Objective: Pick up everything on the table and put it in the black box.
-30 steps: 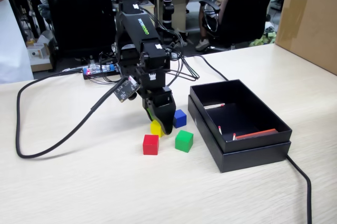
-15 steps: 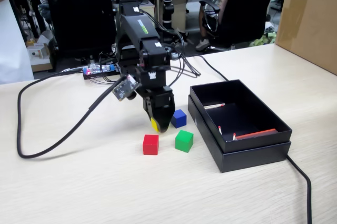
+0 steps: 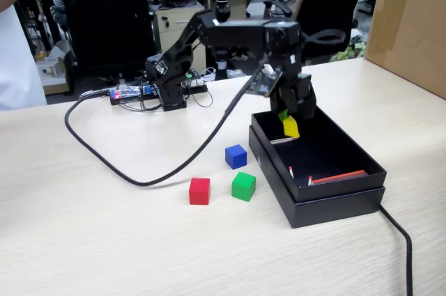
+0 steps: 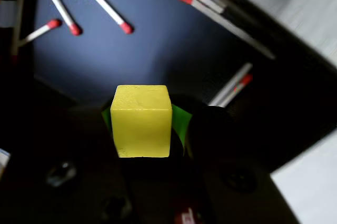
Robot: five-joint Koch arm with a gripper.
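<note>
My gripper [image 3: 289, 125] hangs over the back left part of the black box [image 3: 333, 196], shut on the yellow cube [image 3: 290, 127]. In the wrist view the yellow cube [image 4: 142, 121] sits between the dark jaws with green pads on both sides, above the box's dark floor [image 4: 158, 39]. Three cubes lie on the table left of the box: blue [image 3: 235, 157], green [image 3: 243, 186] and red [image 3: 199, 191].
Red-and-white sticks [image 3: 337, 177] lie on the box floor, several of them [image 4: 100, 2] in the wrist view. A thick black cable [image 3: 125, 170] loops over the table. A brown carton [image 3: 411, 24] stands at the back right. The arm's base [image 3: 164, 83] is at the back.
The arm has lifted the yellow cube from among the other cubes and swung right, so the cube now hangs over the black box. The cable moved with it.
</note>
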